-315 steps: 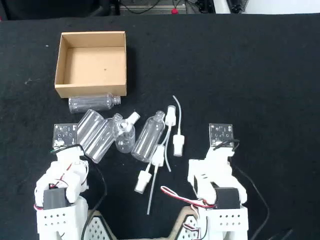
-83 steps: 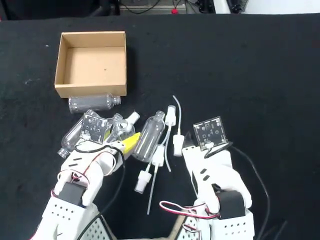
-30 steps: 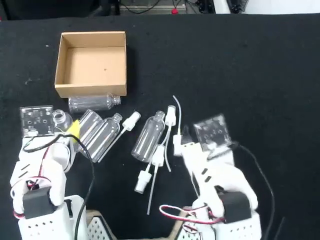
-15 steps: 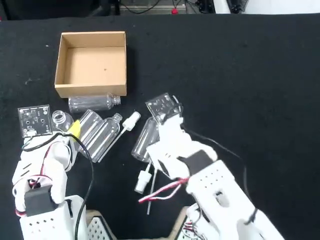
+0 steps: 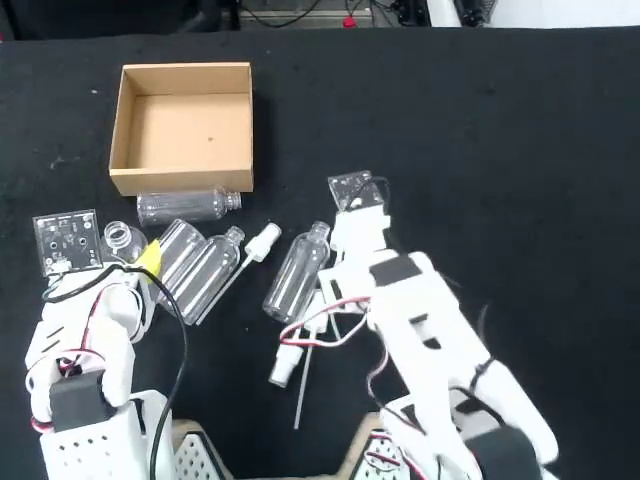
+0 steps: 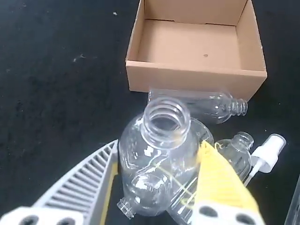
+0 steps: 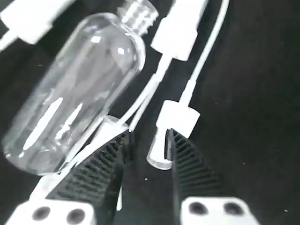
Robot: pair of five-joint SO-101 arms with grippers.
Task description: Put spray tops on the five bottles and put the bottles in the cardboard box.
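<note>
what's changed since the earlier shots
The left gripper took a bottle out of the pile and carried it left, where it holds it upright. The right gripper swung forward from its rest spot and now sits open astride a spray top. The cardboard box and the bottle by the box stayed put.
</note>
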